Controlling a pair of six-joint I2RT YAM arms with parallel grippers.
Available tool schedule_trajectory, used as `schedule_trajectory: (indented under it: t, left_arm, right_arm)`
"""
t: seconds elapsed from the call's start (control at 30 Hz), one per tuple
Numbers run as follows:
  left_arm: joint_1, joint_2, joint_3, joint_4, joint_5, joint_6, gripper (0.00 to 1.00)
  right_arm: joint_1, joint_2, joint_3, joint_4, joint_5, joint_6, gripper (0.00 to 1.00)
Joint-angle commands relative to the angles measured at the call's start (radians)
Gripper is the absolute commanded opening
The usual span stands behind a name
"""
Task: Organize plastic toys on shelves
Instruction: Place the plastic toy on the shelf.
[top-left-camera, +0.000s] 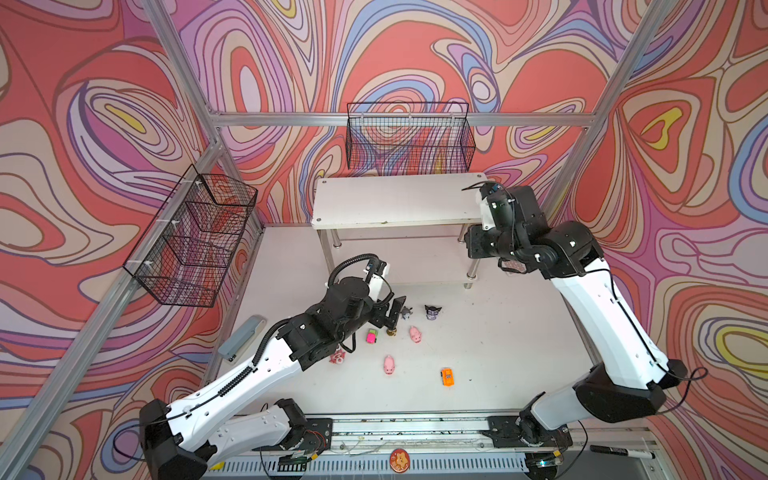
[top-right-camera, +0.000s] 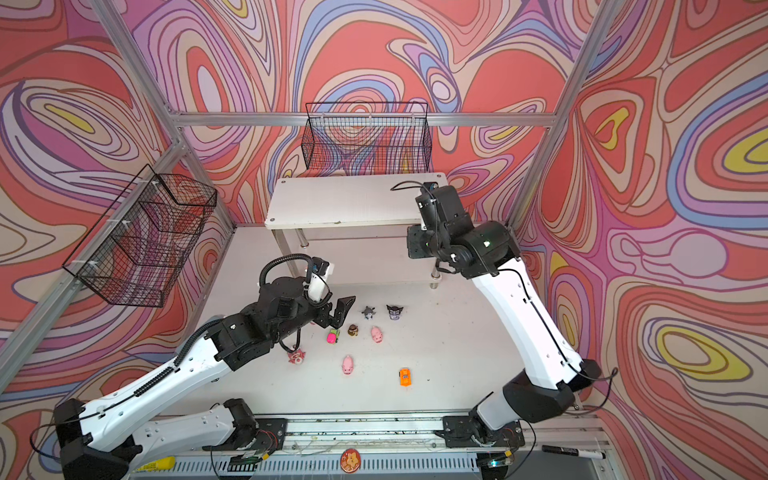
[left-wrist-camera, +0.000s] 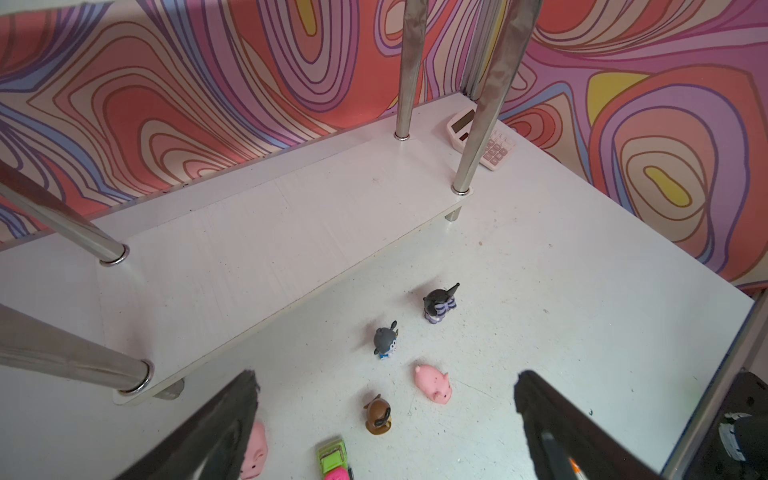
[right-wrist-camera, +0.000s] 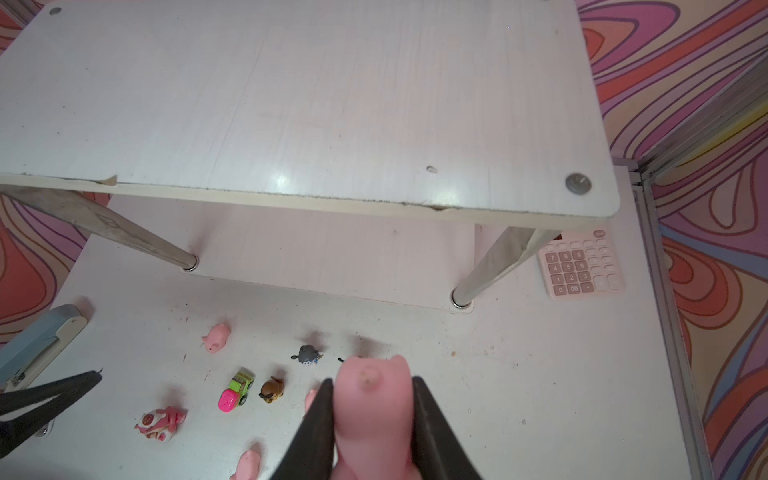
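Note:
The shelves (top-left-camera: 395, 199) stand at the back, with both white boards bare (left-wrist-camera: 257, 249). My right gripper (right-wrist-camera: 372, 388) hovers in front of the top board's right end, shut on a pink pig (right-wrist-camera: 372, 403). My left gripper (left-wrist-camera: 386, 380) is open above the table, over the brown figurine (left-wrist-camera: 377, 414). Loose plastic toys lie around it: a grey figurine (top-left-camera: 406, 312), a dark horned one (top-left-camera: 432, 311), three pink pigs (top-left-camera: 414, 333) (top-left-camera: 389, 365), a pink-green car (top-left-camera: 371, 336), a pink bear (top-left-camera: 338, 356) and an orange car (top-left-camera: 447, 376).
A pink-keyed calculator (right-wrist-camera: 582, 264) lies right of the shelves' front right leg. A grey stapler (top-left-camera: 242, 337) sits at the table's left edge. Black wire baskets hang on the back wall (top-left-camera: 409, 139) and the left wall (top-left-camera: 195, 237).

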Motion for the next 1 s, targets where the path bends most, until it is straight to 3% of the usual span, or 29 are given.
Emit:
schedule_trajectory:
  t: [0.0,0.2,0.57,0.97]
  left_arm:
    - [-0.004,0.009,0.019,0.003,0.040,0.025,1.00]
    - [-0.003,0.000,0.013,0.008,0.039,0.035,1.00]
    - [-0.005,0.033,0.043,0.017,0.057,0.072,1.00]
    - [-0.003,0.060,0.097,0.068,0.082,0.096,1.00]
  right_arm:
    - [-0.020,0.087,0.101,-0.024,0.051,-0.068,0.29]
    - [-0.090,0.205,0.272,-0.026,0.002,-0.110,0.30]
    - [-0.231,0.346,0.427,-0.027,-0.118,-0.138,0.30]
    - [-0.275,0.385,0.400,0.023,-0.146,-0.133,0.31]
